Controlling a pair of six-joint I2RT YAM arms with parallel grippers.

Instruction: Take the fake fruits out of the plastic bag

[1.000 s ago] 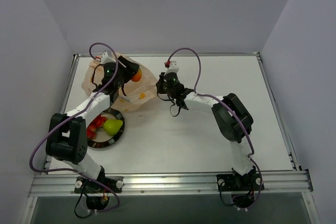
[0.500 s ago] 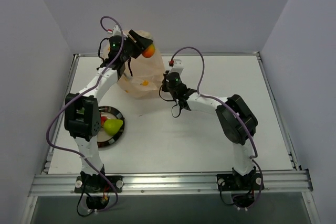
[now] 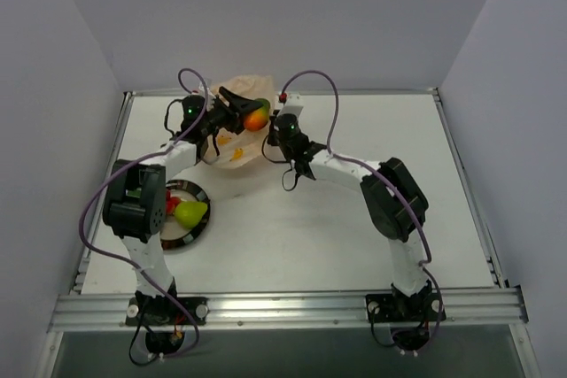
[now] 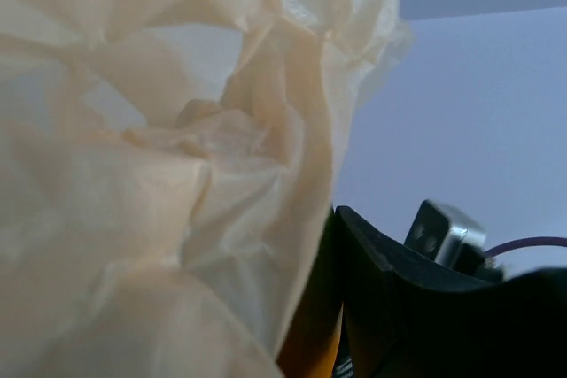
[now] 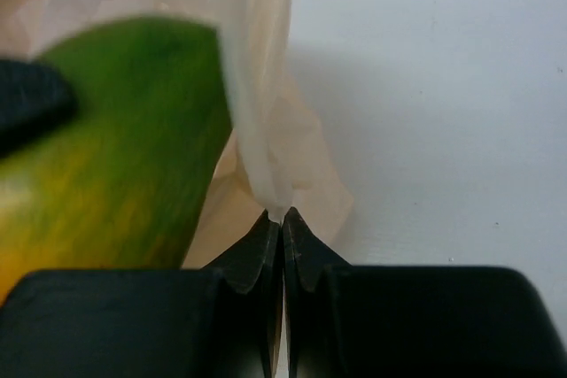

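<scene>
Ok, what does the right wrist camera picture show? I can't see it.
The right gripper has its black jaws pinched shut on a fold of the thin peach plastic bag. A big, blurry green-to-orange mango-like fruit fills the left side, and the white table shows on the right.

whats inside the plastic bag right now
Only a bit of orange shows inside the plastic bag: its crumpled film hides any other contents. The mango looks outside it, gripped by the left claw, while the right claw pinches the bag's edge.
</scene>
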